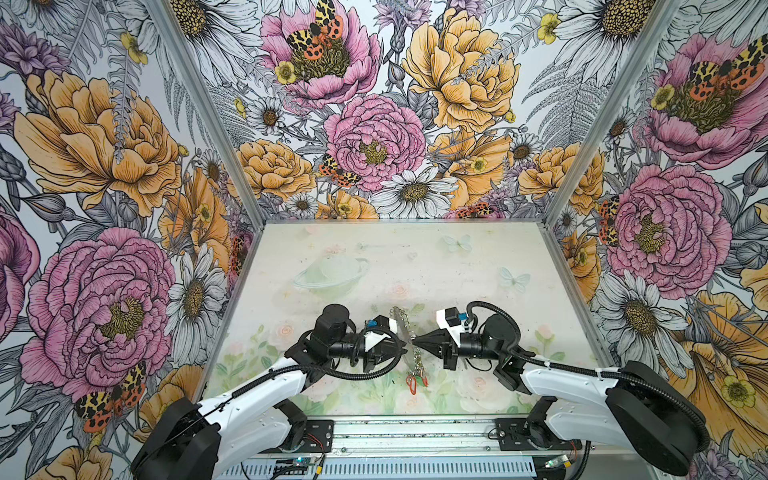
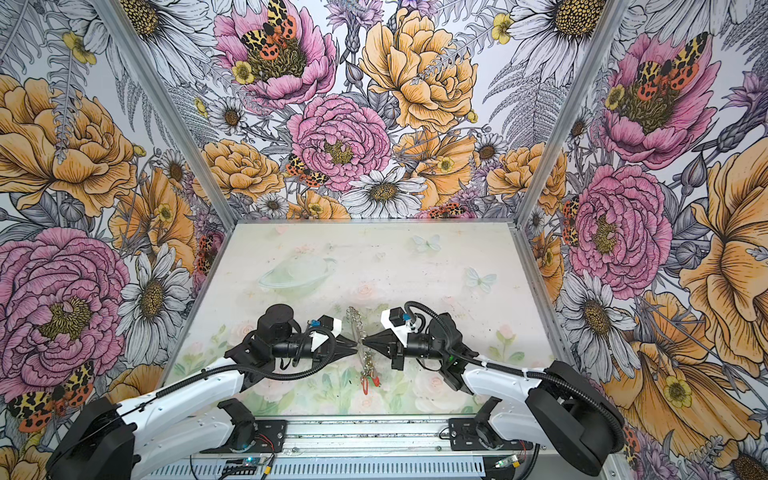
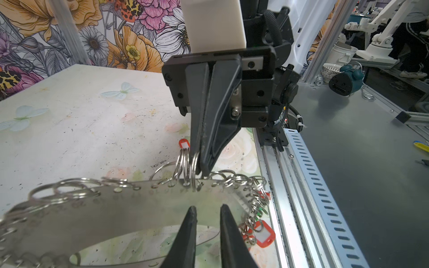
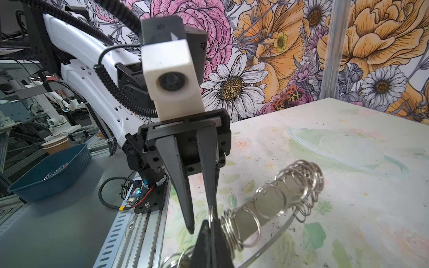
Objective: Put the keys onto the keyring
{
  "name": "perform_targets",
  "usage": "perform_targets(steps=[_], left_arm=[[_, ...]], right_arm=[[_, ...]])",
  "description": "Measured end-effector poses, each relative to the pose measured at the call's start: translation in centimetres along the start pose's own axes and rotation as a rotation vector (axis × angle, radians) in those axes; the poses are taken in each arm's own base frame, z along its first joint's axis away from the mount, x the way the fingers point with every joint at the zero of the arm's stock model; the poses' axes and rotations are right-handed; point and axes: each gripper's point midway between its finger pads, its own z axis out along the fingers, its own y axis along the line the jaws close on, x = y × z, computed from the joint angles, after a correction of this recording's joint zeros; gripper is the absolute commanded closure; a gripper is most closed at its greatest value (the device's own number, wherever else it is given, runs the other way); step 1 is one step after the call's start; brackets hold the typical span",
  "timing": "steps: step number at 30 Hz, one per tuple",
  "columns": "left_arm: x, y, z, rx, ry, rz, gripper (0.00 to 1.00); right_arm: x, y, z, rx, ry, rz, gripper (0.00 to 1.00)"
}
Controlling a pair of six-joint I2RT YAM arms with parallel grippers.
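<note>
**Q:** How is the keyring (image 1: pixel 401 328) oriented, and where is it found?

**A:** It is shown at mid-tabletop between the two arms, and is seen nearly edge-on in both top views. Its long axis is laid from the front rail (image 1: pixel 415 432) toward the back wall (image 1: pixel 374 124). The ring-fringed outer edge is turned to the right end effector (image 3: pixel 200 171). The hollow inner edge is turned to the left end effector (image 3: pixel 207 206). The band is held nearly upright. The keys (image 1: pixel 413 382), marked by red and green tags, are gathered at the end nearer the front rail.

**Q:** How are the end effectors set?

**A:** The right one is closed tight on a single wire ring (image 3: pixel 194 167) at the outer edge. The left one is parted by a narrow gap, with its tips close before the band near the inner edge. Nothing is seen gripped between them, and contact cannot be judged.

**Q:** What is shown of the surface and the room?

**A:** The tabletop (image 1: pixel 457 270) is pale and flecked with dark specks. It is printed with faint roses, leaves, butterflies and a ringed planet. It is enclosed on three sides by wallpaper (image 1: pixel 104 166) of large pink, orange and white flowers. In the right wrist view, a grey bench (image 4: pixel 58 232) is shown outside the enclosure. A blue tub (image 4: pixel 51 171) and a paper cup (image 4: pixel 56 145) are shown on it.
</note>
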Motion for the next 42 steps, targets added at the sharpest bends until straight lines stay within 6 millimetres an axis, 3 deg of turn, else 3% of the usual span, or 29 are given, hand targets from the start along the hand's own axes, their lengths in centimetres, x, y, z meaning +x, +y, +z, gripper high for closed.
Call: perform_targets(steps=[7,17,23,37,42], left_arm=[[-1.0,0.4,0.0,-0.004,-0.042,0.010,0.76],[-1.5,0.7,0.4,0.008,-0.070,-0.014,0.89],[-1.4,0.7,0.5,0.015,-0.071,-0.025,0.79],[-1.2,0.6,0.4,0.024,-0.080,-0.039,0.89],[-1.2,0.5,0.3,0.032,-0.080,-0.056,0.96]], right_arm=[[-0.5,0.2,0.1,-0.016,-0.024,-0.021,1.00],[0.0,0.1,0.3,-0.018,-0.030,-0.019,1.00],[-0.3,0.2,0.4,-0.024,-0.042,-0.031,1.00],[-0.4,0.3,0.7,-0.021,-0.058,-0.044,1.00],[-0.4,0.1,0.8,-0.014,-0.061,-0.046,1.00]])
